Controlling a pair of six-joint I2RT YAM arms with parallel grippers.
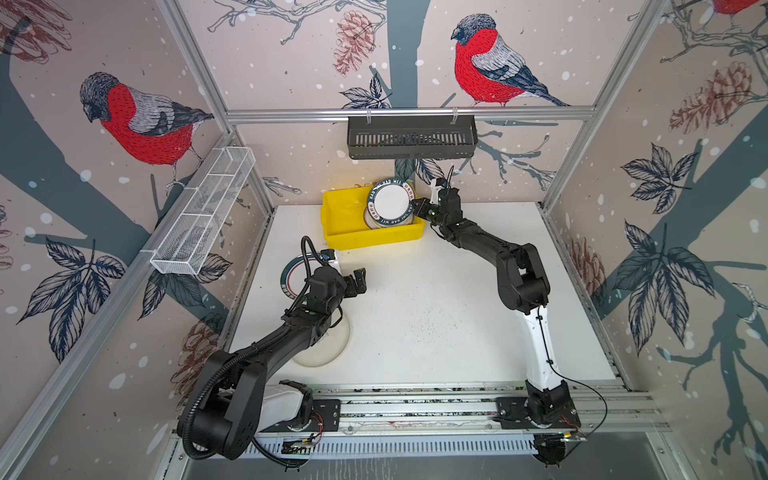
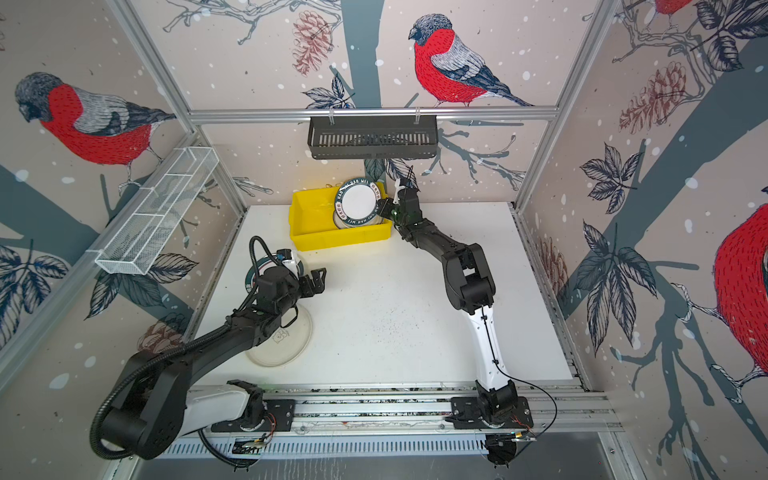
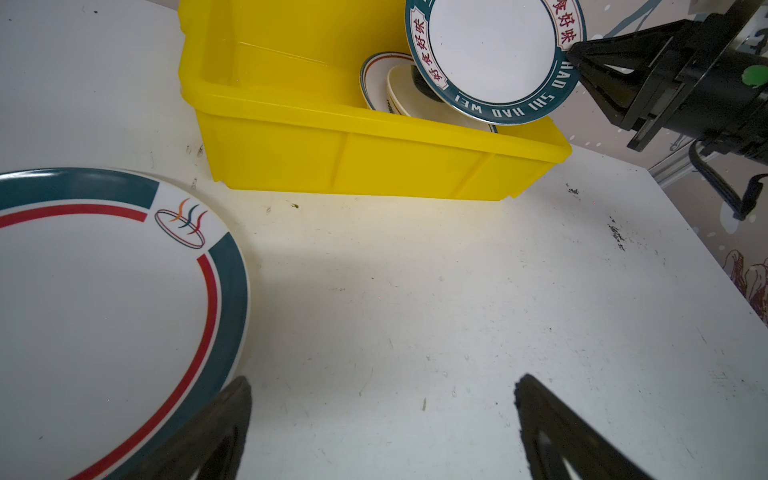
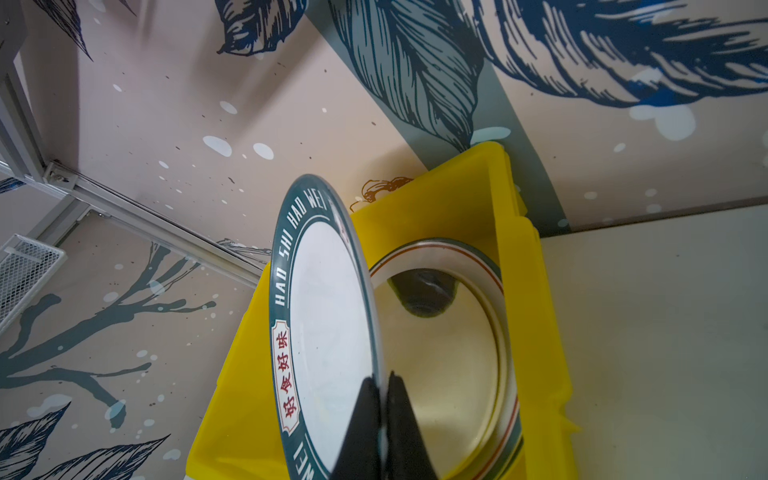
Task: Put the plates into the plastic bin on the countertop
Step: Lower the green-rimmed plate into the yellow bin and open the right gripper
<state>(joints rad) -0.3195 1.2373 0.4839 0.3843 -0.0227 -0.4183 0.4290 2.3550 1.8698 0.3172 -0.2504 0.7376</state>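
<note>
A white plate with a dark green lettered rim and red characters (image 1: 390, 201) (image 2: 358, 202) (image 3: 492, 50) (image 4: 328, 332) hangs tilted over the right end of the yellow plastic bin (image 1: 332, 216) (image 2: 303, 220) (image 3: 374, 166) (image 4: 536, 332). My right gripper (image 1: 414, 206) (image 2: 380, 206) (image 4: 384, 380) is shut on its edge. Stacked plates (image 4: 449, 353) (image 3: 378, 83) lie in the bin beneath it. My left gripper (image 1: 359, 280) (image 2: 318, 280) (image 3: 384, 380) stands open and empty above the countertop (image 1: 436, 311). Beside it lies a plate with green and red stripes (image 1: 291, 278) (image 2: 251, 276) (image 3: 104, 311). A cream plate (image 1: 328, 349) (image 2: 286, 340) lies partly under the left arm.
A dark slotted basket (image 1: 411, 137) hangs on the back rail above the bin. A white wire-mesh tray (image 1: 203, 212) is fixed along the left wall. Aluminium rails (image 1: 415, 407) run along the front edge, carrying both arm bases.
</note>
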